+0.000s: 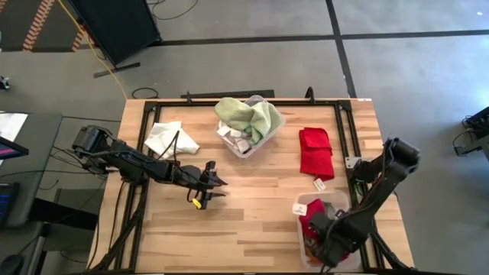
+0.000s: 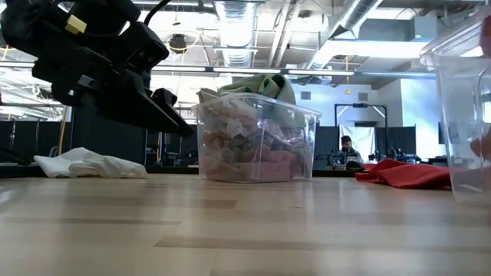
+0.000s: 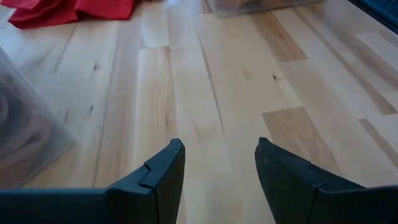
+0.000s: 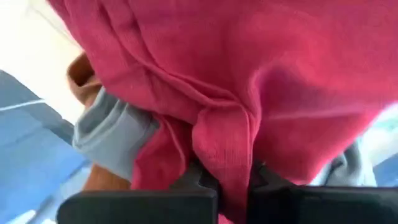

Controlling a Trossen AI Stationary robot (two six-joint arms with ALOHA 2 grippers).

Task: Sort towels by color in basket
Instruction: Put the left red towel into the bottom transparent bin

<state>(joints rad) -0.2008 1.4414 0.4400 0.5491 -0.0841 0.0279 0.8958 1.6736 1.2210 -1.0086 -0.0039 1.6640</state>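
My right gripper [image 4: 227, 177] points down into the clear basket [image 1: 336, 202] at the table's near right and is shut on a red towel [image 4: 261, 81]. Grey [image 4: 112, 134] and rust orange [image 4: 81, 71] towels lie beneath it. A second red towel [image 1: 315, 153] lies flat on the table. The middle basket [image 1: 248, 130] holds several towels, with a pale green one [image 1: 244, 114] on top. A white towel [image 1: 170, 137] lies at the far left. My left gripper [image 1: 210, 187] hovers open over bare wood at the table's middle left. My right gripper pinches a bunched fold of the red towel [image 4: 225, 146] between its two fingers, coming from above and pointing down. The rest of the towel spreads out beyond the fingers, over the grey and orange towels in the basket.
Bare wood [image 3: 205, 93] lies in front of my left gripper, between the two baskets. A dark frame rail [image 1: 344, 130] runs along the table's right side next to the flat red towel. A white tag [image 1: 318, 183] lies on the wood near the right basket.
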